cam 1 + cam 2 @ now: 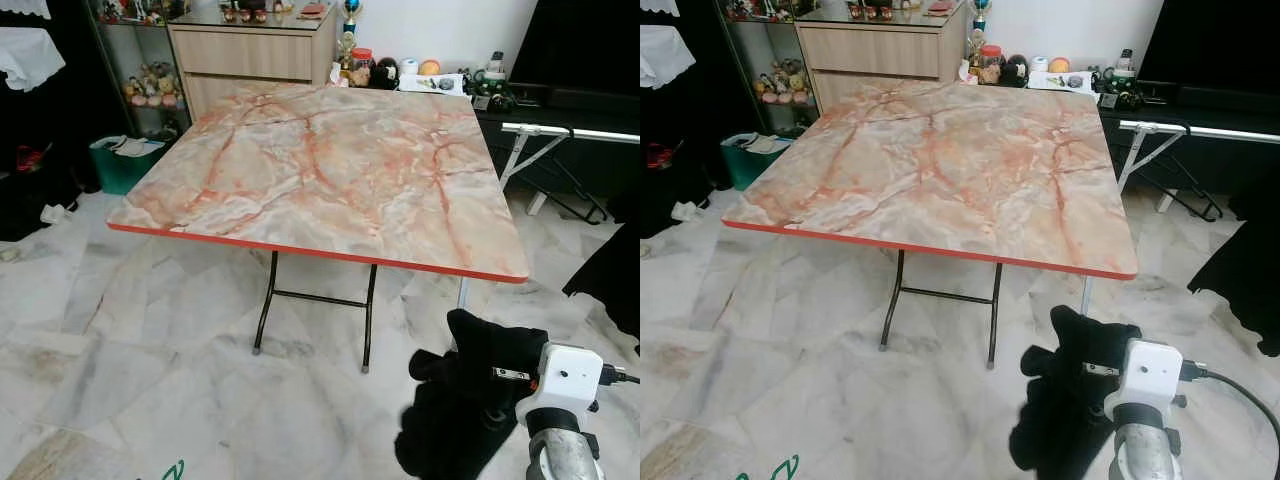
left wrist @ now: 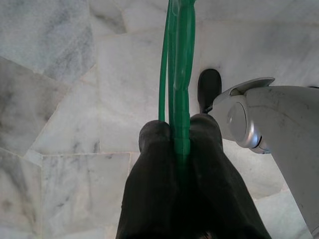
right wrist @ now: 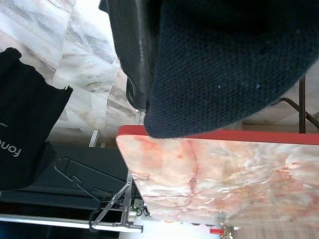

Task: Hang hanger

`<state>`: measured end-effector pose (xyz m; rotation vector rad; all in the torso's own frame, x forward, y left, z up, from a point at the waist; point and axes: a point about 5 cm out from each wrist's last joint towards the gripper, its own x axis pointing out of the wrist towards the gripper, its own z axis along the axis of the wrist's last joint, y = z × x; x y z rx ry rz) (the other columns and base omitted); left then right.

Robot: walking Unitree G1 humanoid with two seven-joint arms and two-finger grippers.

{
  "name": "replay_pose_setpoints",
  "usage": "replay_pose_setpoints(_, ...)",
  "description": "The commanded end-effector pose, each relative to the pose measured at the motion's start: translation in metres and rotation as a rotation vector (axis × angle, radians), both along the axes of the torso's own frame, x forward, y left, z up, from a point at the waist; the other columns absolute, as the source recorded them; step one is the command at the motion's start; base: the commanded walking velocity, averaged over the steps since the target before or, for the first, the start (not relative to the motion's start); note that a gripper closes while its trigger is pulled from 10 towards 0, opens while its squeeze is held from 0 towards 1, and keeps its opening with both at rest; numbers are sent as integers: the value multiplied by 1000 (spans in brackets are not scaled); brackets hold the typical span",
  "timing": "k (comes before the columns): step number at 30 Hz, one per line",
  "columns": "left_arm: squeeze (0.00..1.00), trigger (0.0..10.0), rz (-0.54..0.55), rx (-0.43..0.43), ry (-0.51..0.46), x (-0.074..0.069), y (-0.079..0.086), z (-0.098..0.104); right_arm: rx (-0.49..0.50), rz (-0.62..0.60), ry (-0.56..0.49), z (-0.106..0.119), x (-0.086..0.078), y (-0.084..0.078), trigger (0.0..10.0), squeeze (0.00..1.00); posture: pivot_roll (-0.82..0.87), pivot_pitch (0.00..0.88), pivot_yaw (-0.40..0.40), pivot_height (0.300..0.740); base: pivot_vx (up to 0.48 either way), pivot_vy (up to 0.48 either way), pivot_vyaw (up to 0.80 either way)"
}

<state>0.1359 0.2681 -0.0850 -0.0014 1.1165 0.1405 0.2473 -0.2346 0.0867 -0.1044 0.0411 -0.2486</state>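
A: So, left tool [image 2: 180,137] first?
B: Two black fingers [image 2: 152,169] pressed together on a green hanger [image 2: 182,74]. Wire runs straight out between them, away from the wrist, over the marble floor [image 2: 65,99]. In the left eye view a green tip [image 1: 175,470] pokes up at the bottom edge, low on the robot's left.

A: Anything beside it?
B: Silver robot limb [image 2: 279,129] on one side, a black foot-like pad [image 2: 209,87] on the tiles just past the fingers.

A: Right tool?
B: Low right in the eye views, white wrist block [image 1: 565,380] on a silver arm [image 1: 560,455]. Dark cloth [image 1: 470,400] bunched over the right tool [image 1: 440,375] and hanging down. Wrist camera shows one black finger [image 3: 132,50] with navy fabric [image 3: 224,64] across it. Cannot tell whether those fingers are apart or together.

A: Desk?
B: Marble-pattern desk [image 1: 330,170] with a red edge, folding black legs [image 1: 268,300], bare top. It stands just ahead of the right tool, hanger well down left of it.

A: Containers?
B: Teal bin [image 1: 120,165] on the floor at the far left corner of the desk, white paper or cloth [image 1: 135,146] lying in its top. Wooden cabinet [image 1: 245,55] behind, small items on it too small to name. Figurines [image 1: 150,80] on a glass shelf next to it.

A: Else?
B: Black garment [image 1: 610,265] hanging at far right, folding rack [image 1: 560,150] right of the desk, white cloth [image 1: 28,50] top left.
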Motion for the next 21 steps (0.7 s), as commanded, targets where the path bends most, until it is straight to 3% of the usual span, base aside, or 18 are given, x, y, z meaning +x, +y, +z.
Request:
replay_pose_setpoints(1, 0, 10000, 14, -2, 24, -6, 1, -2, -21, 12, -42, 11, 3, 1, 10000, 0, 28, 80, -16, 740, 289, 0, 0)
replay_pose_setpoints(3, 0, 10000, 15, -2, 24, -6, 1, -2, -25, 17, -43, 11, 3, 1, 10000, 0, 27, 80, -17, 740, 296, 0, 0)
replay_pose_setpoints(8, 0, 10000, 19, -4, 21, -6, 1, -2, -30, 37, -67, 17, 3, 4, 10000, 0, 28, 87, -20, 740, 295, 0, 776)
replay_pose_setpoints(12, 0, 10000, 21, -7, 20, -5, 0, -2, -6, 17, -94, 25, 6, 1, 10000, 0, 29, 94, -20, 740, 297, 0, 0)
replay_pose_setpoints(16, 0, 10000, 23, -9, 21, -5, 0, -2, -40, 64, -150, 45, 18, 10, 10000, 0, 27, 100, -20, 740, 296, 0, 0)
replay_pose_setpoints(19, 0, 10000, 26, -10, 19, -5, 0, -2, -21, 89, -198, 61, 27, 18, 10000, 0, 27, 100, -19, 740, 296, 0, 0)
replay_pose_setpoints(21, 0, 10000, 29, -10, 16, -4, 0, -1, 48, 98, -266, 78, 40, 25, 10000, 0, 19, 105, -10, 740, 296, 0, 0)
